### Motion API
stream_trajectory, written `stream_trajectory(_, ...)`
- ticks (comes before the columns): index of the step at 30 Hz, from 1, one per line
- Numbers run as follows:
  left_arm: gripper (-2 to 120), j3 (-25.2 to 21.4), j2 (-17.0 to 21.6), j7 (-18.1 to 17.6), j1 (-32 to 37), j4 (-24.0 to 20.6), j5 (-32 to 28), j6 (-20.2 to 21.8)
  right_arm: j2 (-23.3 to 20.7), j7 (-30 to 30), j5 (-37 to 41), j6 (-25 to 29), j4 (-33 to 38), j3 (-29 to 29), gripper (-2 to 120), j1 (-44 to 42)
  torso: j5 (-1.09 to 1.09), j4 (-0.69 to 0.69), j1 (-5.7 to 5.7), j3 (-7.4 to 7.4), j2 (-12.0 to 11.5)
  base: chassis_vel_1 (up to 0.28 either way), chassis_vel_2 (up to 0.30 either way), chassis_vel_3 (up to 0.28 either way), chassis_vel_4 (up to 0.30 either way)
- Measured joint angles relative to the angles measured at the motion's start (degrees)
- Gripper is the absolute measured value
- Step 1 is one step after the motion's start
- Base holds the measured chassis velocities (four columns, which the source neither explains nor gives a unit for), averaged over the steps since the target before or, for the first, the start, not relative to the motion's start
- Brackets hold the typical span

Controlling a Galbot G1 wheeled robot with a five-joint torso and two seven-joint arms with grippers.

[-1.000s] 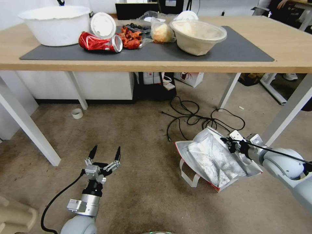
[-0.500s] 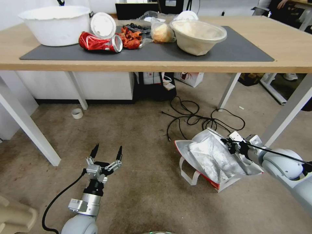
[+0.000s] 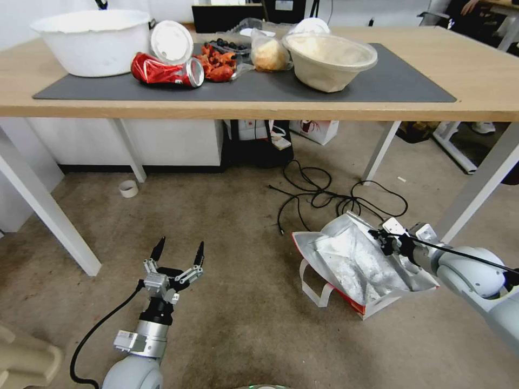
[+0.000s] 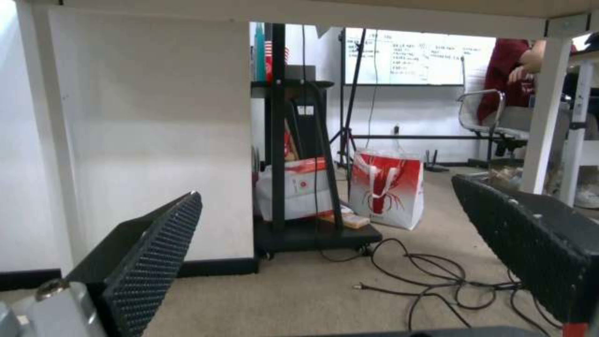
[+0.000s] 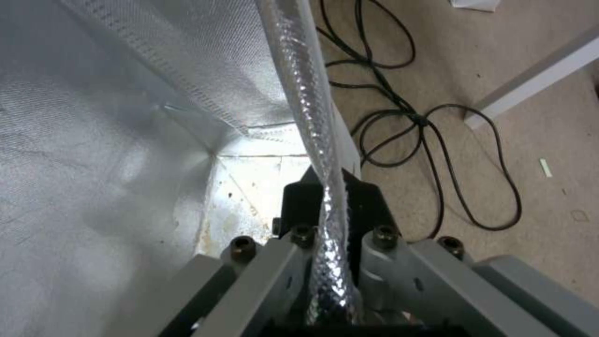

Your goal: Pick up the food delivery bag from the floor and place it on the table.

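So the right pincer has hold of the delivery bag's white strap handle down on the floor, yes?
Not the strap. The right pincer is shut on the foil-lined rim of the food delivery bag, as the right wrist view shows; the white strap handle hangs free at the far side. The bag is on the floor.

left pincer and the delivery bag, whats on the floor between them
Nothing: in the head view, bare carpet runs from the open left pincer to the food delivery bag, whose rim the right pincer grips.

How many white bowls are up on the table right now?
2: a big white bowl at the table's left end, and an open off-white bowl on the right part of the mat. More may hide behind.
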Motion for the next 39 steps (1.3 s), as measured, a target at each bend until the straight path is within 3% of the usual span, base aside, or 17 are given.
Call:
stream_trajectory(11,100,0.1,0.2,0.5,-0.3,0.6,-1.2,-0.1,-0.5,0.0,1.3,-0.4,2.3,0.1,0,-1.3,0.00,0.00,0.02,0.01,0.1,0.000,0.000,0.000,0.000)
stream_trajectory(20,100,0.0,0.6,0.4,-0.5,0.8,-1.8,0.2,-3.9,-1.7,11.3,-3.4,11.7,8.1,0,-8.9,-0.01,0.00,0.04,1.83,2.0,0.000,0.000,0.000,0.000)
stream_trajectory(24,100,0.0,0.7,0.4,-0.7,0.8,-2.2,0.3,-6.5,-6.8,15.9,-3.3,15.0,14.0,0,-12.8,-0.03,0.00,0.11,2.68,2.9,0.000,0.000,0.000,0.000)
stream_trajectory(28,100,0.1,0.7,0.6,-0.8,0.8,-2.3,0.3,-9.9,-21.8,20.3,2.6,16.0,22.7,0,-18.9,-0.01,-0.01,0.31,3.81,4.2,0.000,0.000,0.000,0.000)
stream_trajectory(29,100,0.1,0.7,0.6,-0.8,0.8,-2.3,0.3,-9.9,-21.8,20.3,2.6,16.0,22.7,0,-18.9,-0.01,-0.01,0.31,3.81,4.2,0.000,0.000,0.000,0.000)
stream_trajectory(32,100,0.1,0.7,0.6,-0.7,0.4,-2.3,0.3,-11.5,-30.9,21.6,5.6,15.7,25.6,0,-20.5,0.00,-0.01,0.45,4.61,5.1,0.000,0.000,0.000,0.000)
stream_trajectory(39,100,-0.2,0.8,0.6,-0.3,-0.3,-2.6,0.2,-14.4,-39.4,22.6,6.2,16.6,28.1,0,-20.6,-0.01,0.00,0.67,5.98,6.7,0.000,0.000,0.000,0.000)
